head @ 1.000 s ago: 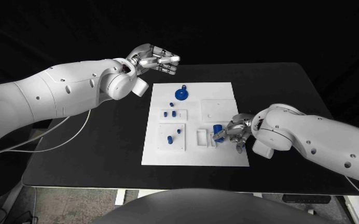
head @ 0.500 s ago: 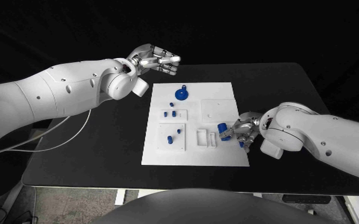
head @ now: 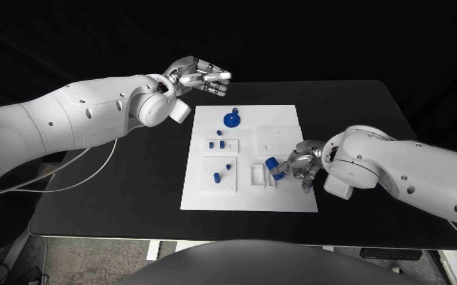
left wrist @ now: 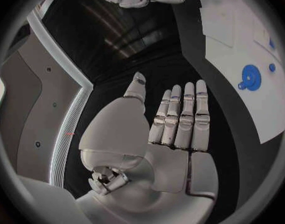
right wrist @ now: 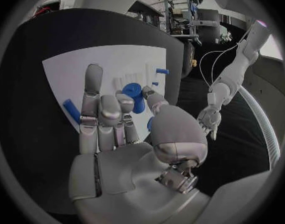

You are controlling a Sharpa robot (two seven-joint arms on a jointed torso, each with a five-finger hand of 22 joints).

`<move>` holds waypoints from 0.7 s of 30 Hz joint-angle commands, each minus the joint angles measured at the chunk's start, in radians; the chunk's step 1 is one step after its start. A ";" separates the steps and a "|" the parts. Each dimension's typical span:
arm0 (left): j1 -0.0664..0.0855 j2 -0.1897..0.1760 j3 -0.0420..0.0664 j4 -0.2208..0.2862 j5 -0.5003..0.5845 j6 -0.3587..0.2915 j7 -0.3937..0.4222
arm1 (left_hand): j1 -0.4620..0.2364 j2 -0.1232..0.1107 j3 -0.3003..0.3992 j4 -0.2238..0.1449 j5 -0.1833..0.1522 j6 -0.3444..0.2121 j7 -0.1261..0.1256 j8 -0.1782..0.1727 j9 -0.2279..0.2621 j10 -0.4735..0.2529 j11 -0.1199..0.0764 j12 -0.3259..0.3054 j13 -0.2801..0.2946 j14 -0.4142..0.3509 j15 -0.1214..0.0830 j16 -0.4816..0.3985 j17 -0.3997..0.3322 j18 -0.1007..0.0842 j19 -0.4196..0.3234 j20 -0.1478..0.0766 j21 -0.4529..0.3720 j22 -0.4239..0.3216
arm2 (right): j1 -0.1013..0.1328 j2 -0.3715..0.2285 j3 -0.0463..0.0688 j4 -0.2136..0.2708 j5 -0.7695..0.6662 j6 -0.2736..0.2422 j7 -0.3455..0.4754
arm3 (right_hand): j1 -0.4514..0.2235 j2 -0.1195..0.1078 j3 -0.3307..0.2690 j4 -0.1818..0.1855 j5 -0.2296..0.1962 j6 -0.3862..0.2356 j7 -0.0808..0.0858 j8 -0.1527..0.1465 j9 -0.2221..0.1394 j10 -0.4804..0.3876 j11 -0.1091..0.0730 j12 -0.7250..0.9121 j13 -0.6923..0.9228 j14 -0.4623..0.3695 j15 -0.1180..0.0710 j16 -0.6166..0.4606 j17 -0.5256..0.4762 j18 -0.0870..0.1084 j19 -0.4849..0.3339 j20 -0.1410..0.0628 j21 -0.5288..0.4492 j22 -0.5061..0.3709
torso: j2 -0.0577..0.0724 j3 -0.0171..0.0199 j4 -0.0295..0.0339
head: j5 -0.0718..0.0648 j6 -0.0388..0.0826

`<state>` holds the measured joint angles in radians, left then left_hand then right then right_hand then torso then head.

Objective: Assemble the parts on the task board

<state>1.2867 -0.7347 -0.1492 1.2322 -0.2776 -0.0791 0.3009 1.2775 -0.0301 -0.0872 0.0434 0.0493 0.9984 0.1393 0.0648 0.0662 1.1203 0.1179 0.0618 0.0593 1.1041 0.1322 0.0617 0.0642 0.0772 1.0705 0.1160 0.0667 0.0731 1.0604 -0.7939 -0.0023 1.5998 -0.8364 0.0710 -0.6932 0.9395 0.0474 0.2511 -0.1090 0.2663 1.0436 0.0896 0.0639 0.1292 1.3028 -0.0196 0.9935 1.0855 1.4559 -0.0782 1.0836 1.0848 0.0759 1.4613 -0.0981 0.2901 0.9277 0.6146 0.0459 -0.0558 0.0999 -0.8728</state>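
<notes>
- One white task board (head: pixel 286 199) is seen on one black worktop (head: pixel 124 192).
- Two white arms are counted, each ending in one silver hand: the left hand (head: pixel 202 76) and the right hand (head: pixel 297 164).
- About seven small blue parts are counted on the board, among them one round disc-shaped part (head: pixel 232 121).

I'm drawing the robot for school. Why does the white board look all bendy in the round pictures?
Left wrist view: the fisheye lens curves the task board edge beside the left hand. Right wrist view: the board's edges bow too behind the right hand. Head view: the board has straight edges, brightly lit against the black table.
</notes>
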 commanded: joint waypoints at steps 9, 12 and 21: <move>0.000 0.004 0.000 0.002 0.006 0.024 0.008 | 0.000 0.014 -0.003 -0.007 -0.002 0.002 0.004 0.000 0.000 0.001 0.005 -0.001 0.000 0.007 0.000 0.001 0.001 -0.001 0.008 0.001 0.004 -0.001 | 0.007 0.058 -0.027 -0.023 0.031 0.036 -0.029 | 0.002 -0.003 -0.022 0.006 -0.007 0.002 0.000 -0.001 0.000 0.007 0.003 -0.004 0.001 0.000 -0.004 -0.002 0.002 0.009 0.004 -0.003 -0.007 0.001 | 0.001 0.0014 0.0005 | 0.009 0.000; 0.000 0.004 0.000 0.003 0.006 0.025 0.008 | 0.000 0.014 -0.003 -0.007 -0.002 0.002 0.004 0.000 0.000 0.001 0.005 -0.001 0.000 0.007 0.000 0.001 0.001 -0.001 0.008 0.001 0.004 -0.001 | 0.007 0.070 -0.036 -0.031 0.031 0.036 -0.028 | 0.005 -0.001 -0.032 0.010 -0.009 0.001 0.000 -0.001 0.001 0.006 0.003 -0.005 0.001 0.000 -0.004 -0.003 0.002 0.009 0.004 -0.003 -0.008 0.001 | 0.002 0.0019 0.0001 | 0.012 0.000; 0.000 0.003 0.000 0.005 0.006 0.028 0.009 | 0.000 0.018 -0.006 -0.009 -0.002 0.002 0.004 0.000 0.000 0.001 0.005 -0.001 0.000 0.007 0.000 0.001 0.001 -0.001 0.008 0.001 0.004 -0.001 | 0.007 0.098 -0.045 -0.060 0.024 0.027 -0.027 | 0.004 0.000 -0.035 0.014 -0.010 0.002 0.000 0.000 0.002 0.006 0.003 -0.005 0.001 0.000 -0.004 -0.003 0.003 0.010 0.004 -0.003 -0.008 0.001 | 0.001 0.0018 -0.0011 | 0.012 0.000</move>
<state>1.2868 -0.7329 -0.1492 1.2340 -0.2774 -0.0688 0.3003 1.2776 -0.0224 -0.0926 0.0379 0.0493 0.9984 0.1393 0.0648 0.0662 1.1202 0.1179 0.0618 0.0592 1.1041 0.1322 0.0617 0.0643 0.0772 1.0704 0.1160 0.0667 0.0732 1.0688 -0.6958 -0.0463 1.5482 -0.8102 0.0908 -0.6929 0.9397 0.0475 0.2190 -0.0965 0.2594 1.0436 0.0895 0.0695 0.1304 1.3030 -0.0194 0.9935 1.0854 1.4560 -0.0782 1.0834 1.0864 0.0759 1.4613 -0.0981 0.2859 0.9275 0.6161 0.0477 -0.0565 0.1127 -0.8728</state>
